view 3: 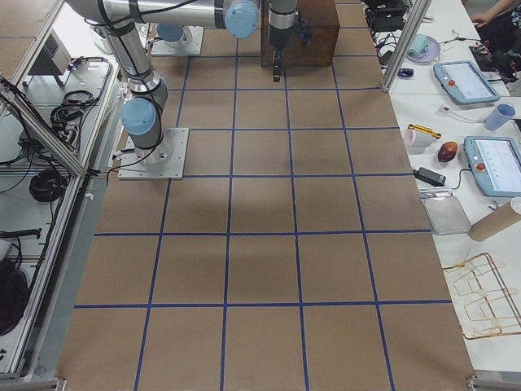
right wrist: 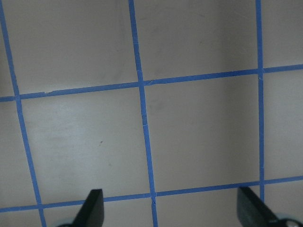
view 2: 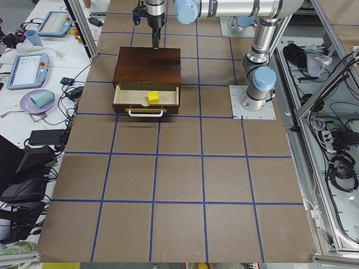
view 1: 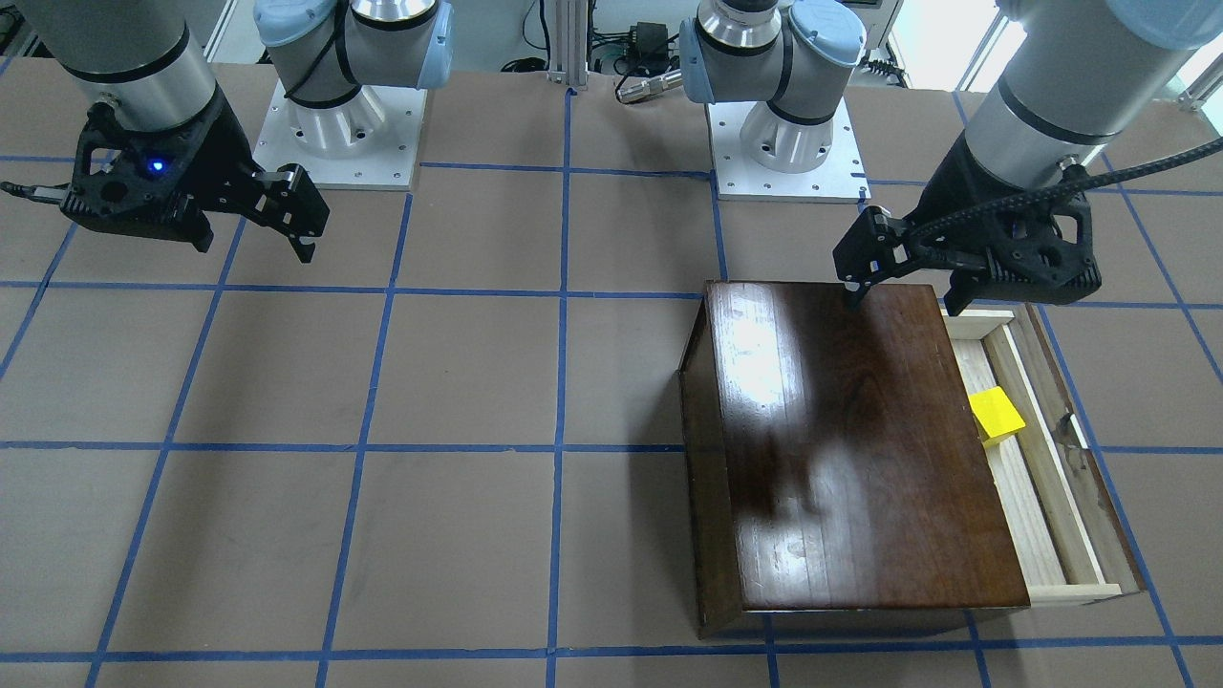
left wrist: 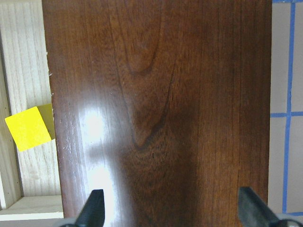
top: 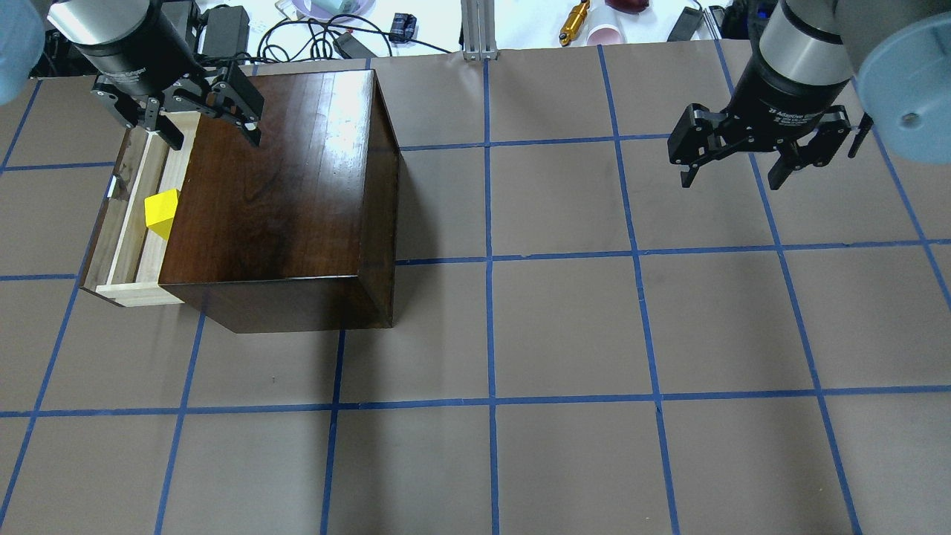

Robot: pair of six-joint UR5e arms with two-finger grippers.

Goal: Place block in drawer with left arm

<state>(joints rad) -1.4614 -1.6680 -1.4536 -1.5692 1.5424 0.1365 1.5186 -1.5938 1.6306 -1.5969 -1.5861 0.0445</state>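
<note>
The yellow block (top: 161,212) lies in the open drawer (top: 126,245), close against the dark-brown box (top: 282,186). It also shows in the front view (view 1: 996,416), the exterior left view (view 2: 152,97) and the left wrist view (left wrist: 28,128). My left gripper (top: 214,137) is open and empty. It hovers above the box top, midway between the drawer end and the back end, away from the block. In the left wrist view its fingertips (left wrist: 94,210) frame the glossy top (left wrist: 161,94). My right gripper (top: 732,178) is open and empty over bare table on the right.
The brown table surface (top: 565,327) carries a blue tape grid. Cables and small items (top: 327,37) lie beyond its far edge. The drawer's white handle (view 2: 146,112) sticks out from the box front. The arm bases (view 1: 339,124) stand at the robot's side.
</note>
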